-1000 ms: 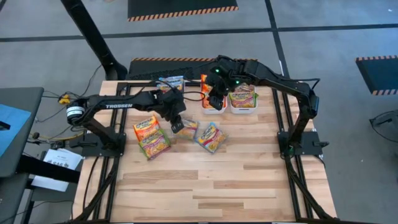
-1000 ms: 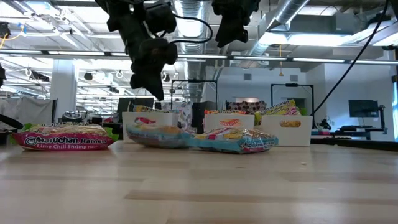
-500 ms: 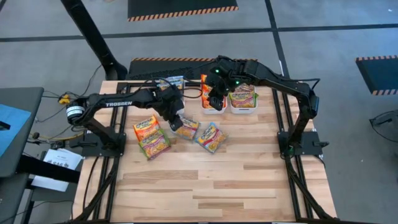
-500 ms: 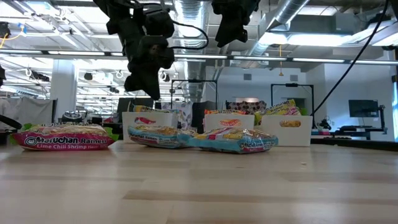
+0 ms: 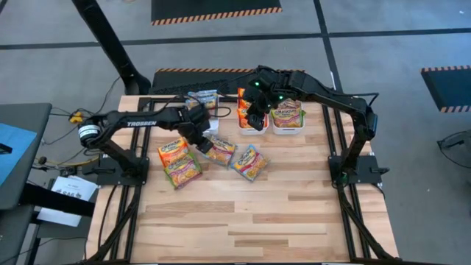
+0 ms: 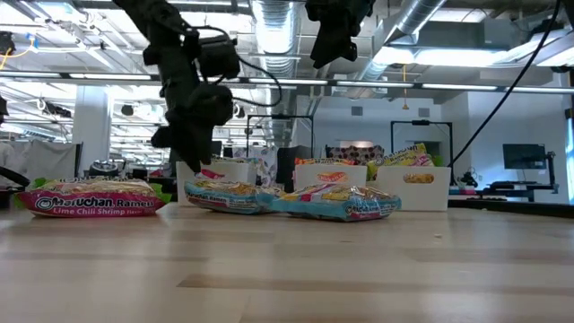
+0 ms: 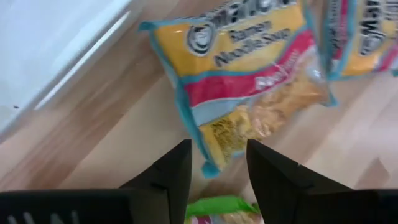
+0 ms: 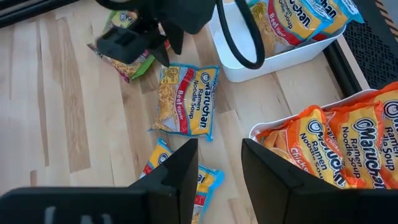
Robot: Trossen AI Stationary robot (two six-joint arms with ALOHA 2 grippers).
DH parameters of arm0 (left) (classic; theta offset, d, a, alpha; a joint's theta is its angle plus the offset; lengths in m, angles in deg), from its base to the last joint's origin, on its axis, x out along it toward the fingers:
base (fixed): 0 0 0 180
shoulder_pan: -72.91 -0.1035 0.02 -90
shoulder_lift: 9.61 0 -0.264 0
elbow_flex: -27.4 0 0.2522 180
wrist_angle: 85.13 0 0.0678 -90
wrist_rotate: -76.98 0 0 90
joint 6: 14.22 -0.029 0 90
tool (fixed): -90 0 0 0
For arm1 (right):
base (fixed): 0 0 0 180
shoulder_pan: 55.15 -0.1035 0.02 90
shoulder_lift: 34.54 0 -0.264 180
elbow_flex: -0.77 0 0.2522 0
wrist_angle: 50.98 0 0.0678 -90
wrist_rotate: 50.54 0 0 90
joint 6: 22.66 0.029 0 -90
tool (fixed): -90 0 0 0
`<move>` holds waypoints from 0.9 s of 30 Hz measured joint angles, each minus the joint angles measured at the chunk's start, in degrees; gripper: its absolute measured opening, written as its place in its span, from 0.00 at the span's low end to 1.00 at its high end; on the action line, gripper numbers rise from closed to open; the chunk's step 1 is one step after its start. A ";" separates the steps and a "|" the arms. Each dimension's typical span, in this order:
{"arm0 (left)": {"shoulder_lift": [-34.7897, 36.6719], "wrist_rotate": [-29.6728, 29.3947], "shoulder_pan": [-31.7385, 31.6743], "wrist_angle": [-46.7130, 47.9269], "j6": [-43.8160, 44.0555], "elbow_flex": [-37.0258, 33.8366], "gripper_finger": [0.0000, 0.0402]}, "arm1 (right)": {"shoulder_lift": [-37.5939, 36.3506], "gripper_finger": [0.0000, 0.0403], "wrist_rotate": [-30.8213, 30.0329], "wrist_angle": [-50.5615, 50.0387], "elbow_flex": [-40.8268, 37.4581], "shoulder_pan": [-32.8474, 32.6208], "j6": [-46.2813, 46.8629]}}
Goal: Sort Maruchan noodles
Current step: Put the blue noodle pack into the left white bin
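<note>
The left gripper (image 5: pixel 204 144) has just opened, empty, beside the beef packet (image 5: pixel 220 150) it dropped short of the bins (image 5: pixel 257 126).

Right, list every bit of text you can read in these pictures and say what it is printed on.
"TROSSEN": on the left arm.
"Maruchan Ramen Lime Chili Shrimp": green packet.
"Maruchan Ramen Noodle Soup Beef Flavor": blue-edged packet.
"Maruchan Ramen Noodle Soup": orange packets in the bin.
Print on the other packets and the room's signs is too small to read.
</note>
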 joint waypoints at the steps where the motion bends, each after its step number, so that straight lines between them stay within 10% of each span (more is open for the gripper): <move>1: -0.02 -0.14 -0.20 -0.96 0.73 -0.82 0.34 | 0.00 0.37 0.00 0.01 0.00 0.00 0.00; 27: 0.05 2.29 -0.95 -23.44 17.28 -16.03 0.35 | 0.00 0.37 0.00 0.04 0.00 -0.01 0.04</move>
